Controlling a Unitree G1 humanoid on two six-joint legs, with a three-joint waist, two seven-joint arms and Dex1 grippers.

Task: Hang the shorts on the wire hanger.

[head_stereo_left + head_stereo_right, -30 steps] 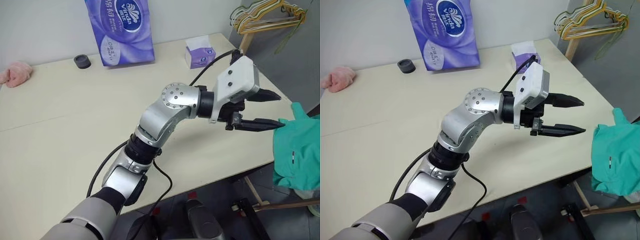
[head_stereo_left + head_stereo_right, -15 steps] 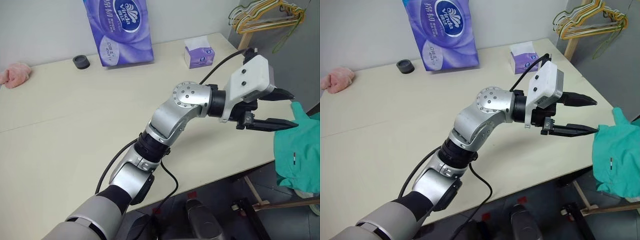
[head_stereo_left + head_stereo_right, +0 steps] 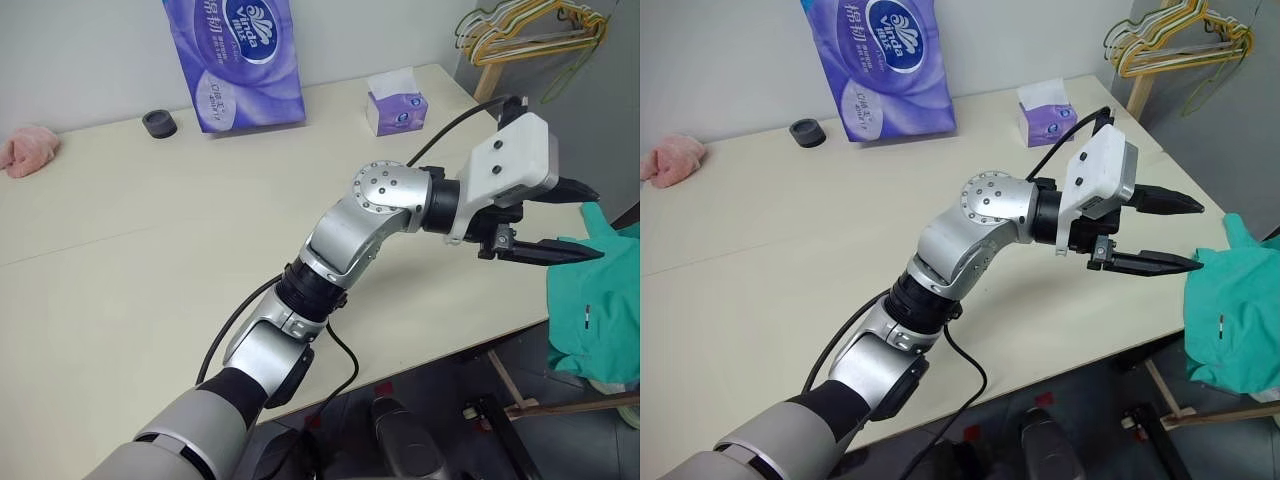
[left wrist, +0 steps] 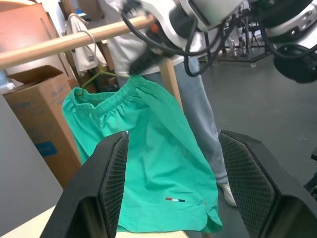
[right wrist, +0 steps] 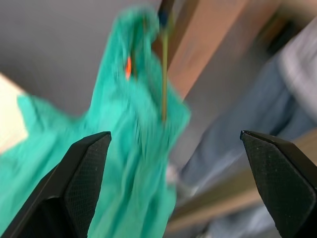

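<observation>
Teal-green shorts: the teal-green cloth shorts (image 4: 148,163) with the gathered elastic waistband are hanging off the table's right end, waistband up and both wide legs drooping, with a small striped label (image 4: 174,200) near one hem.
Wire hanger: the thin grey-green wire hanger (image 4: 96,74) is carrying the waistband; its curved hook is looping over a pale wooden rail (image 4: 74,42) in the left wrist view.
Left gripper: the left gripper (image 3: 565,222), two black pointed fingers on a white block, is reaching level past the table's right edge; its jaws are standing spread with nothing between them, the lower fingertip just beside the shorts. I cannot tell whether it is touching them.
Right gripper: the right gripper (image 5: 178,183) is standing wide apart and gripping nothing, with the blurred green cloth and a thin wire lying ahead of it.
Table: the cream rectangular table (image 3: 120,250) is bearing a tall purple tissue pack (image 3: 235,60), a small purple tissue box (image 3: 397,102), a small dark round cap (image 3: 158,123) and a pink cloth lump (image 3: 28,150) at its far left.
Rack: gold and pale hangers (image 3: 525,25) are hanging bunched on a wooden rack beyond the table's far right corner.
Person: legs in blue jeans (image 4: 203,119) are standing just behind the shorts.
</observation>
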